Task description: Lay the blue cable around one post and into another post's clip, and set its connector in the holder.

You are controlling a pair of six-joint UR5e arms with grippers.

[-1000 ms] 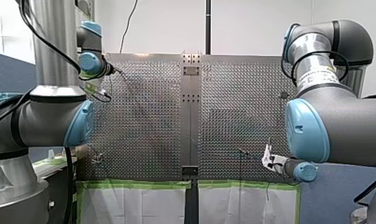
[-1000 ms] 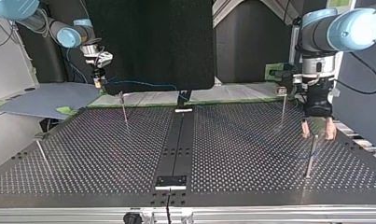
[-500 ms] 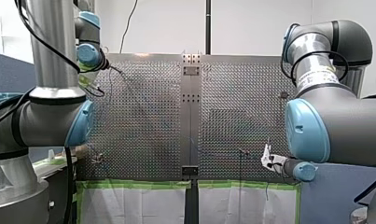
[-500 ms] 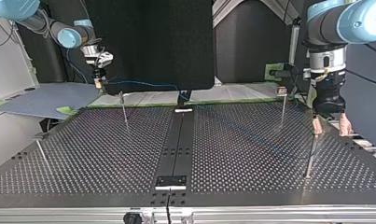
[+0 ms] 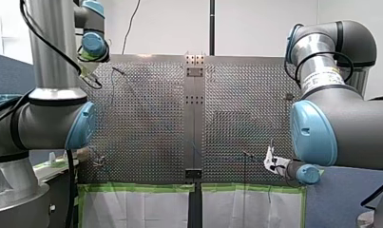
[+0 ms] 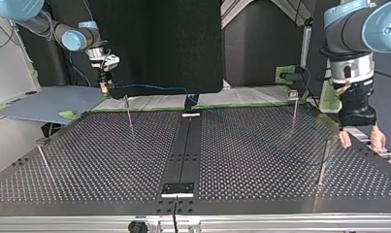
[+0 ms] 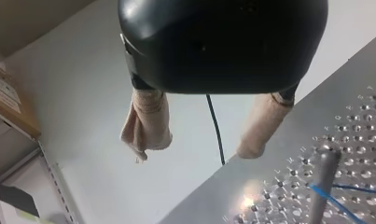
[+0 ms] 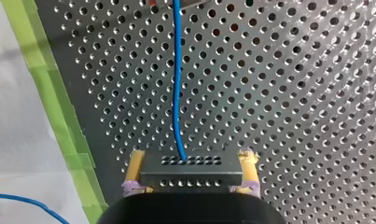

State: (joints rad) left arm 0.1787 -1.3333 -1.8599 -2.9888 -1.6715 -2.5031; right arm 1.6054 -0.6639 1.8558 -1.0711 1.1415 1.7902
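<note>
The tabletop (image 6: 261,160) is dark sheet metal, evenly punched with small round holes; thin steel posts (image 6: 129,114) stand upright on it; green tape (image 8: 59,116) lines its edge. My right end effector (image 8: 191,159) clamps its yellow pads (image 8: 135,163) on the connector (image 8: 190,173), a dark rectangular block with rows of tiny holes, at the top view's far left; the blue cable (image 8: 177,84), thin and smooth, leaves it and runs ahead over the holes. My left end effector (image 7: 195,150), black with beige wrapped fingers (image 7: 146,123), is spread wide and empty, beside a post (image 7: 324,186) that the cable crosses.
</note>
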